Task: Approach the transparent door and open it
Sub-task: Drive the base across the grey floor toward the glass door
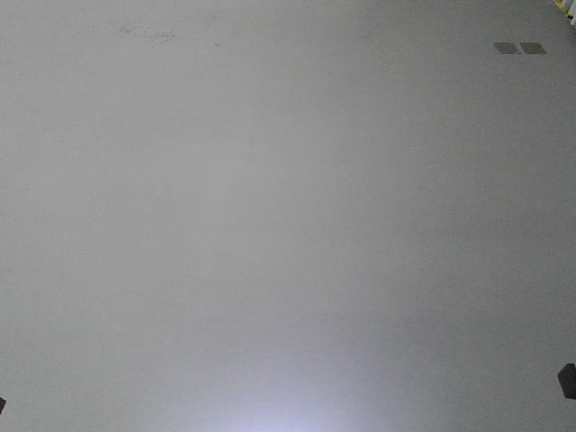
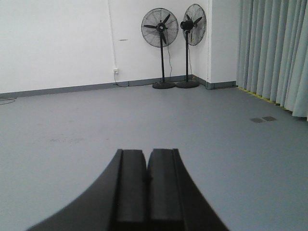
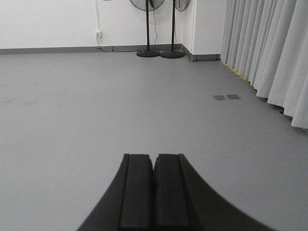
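The transparent door is out of view in every frame. My left gripper (image 2: 147, 153) is shut and empty, its black fingers pressed together above the grey floor (image 2: 72, 115). My right gripper (image 3: 154, 157) is also shut and empty, pointing out over the same grey floor (image 3: 72, 96). The front view shows mostly bare grey floor (image 1: 270, 225), with a dark corner of the robot at each lower edge.
Two black pedestal fans (image 2: 160, 29) (image 2: 193, 21) stand against the white far wall (image 2: 57, 38). Pale grey curtains (image 2: 274, 53) (image 3: 269, 48) hang along the right side. Two small floor plates (image 3: 226, 97) (image 1: 519, 48) lie near the curtains. A wall socket (image 2: 115, 71) has a cable.
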Controlling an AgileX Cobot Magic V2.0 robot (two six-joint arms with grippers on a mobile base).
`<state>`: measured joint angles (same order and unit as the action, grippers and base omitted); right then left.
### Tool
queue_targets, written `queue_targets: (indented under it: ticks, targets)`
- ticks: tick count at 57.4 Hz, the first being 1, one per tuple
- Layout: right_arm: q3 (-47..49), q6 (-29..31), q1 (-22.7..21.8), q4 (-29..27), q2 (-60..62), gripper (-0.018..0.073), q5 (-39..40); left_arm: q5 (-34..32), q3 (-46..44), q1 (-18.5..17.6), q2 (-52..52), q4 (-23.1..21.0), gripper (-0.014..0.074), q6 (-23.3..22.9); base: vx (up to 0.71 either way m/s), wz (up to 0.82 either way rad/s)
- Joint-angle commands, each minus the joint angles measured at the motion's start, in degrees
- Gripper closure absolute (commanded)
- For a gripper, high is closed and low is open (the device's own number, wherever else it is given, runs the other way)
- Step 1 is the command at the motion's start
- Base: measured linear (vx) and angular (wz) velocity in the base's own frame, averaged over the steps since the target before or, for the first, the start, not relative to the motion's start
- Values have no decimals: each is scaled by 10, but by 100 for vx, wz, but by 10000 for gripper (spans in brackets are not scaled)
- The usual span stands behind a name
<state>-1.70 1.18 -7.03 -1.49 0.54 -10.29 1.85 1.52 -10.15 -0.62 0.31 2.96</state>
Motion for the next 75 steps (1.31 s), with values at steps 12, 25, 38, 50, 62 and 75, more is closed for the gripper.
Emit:
queue_targets:
  ticks: [12, 25, 38, 50, 62, 75]
  targets:
    - [-8, 3, -2, 1, 6, 567, 45, -48, 18, -2, -2, -3, 602, -4, 23, 10]
    - [-8, 3, -2, 1, 6, 567, 45, -48, 18, -2, -2, -3, 602, -4, 31, 19]
    - [-8, 3, -2, 1, 6, 567, 45, -48, 18, -2, -2, -3, 602, -4, 38, 23]
    - [-8, 3, -2, 1, 6, 567, 45, -48, 18, -2, -2, -3, 602, -4, 43, 31]
    - [-8, 3, -2, 1, 6, 567, 46, -48, 18, -2, -2, -3, 602, -4, 47, 37]
    - [-8, 3, -2, 1, 6, 567, 46, -48, 18, -2, -2, -3, 602, -4, 50, 41]
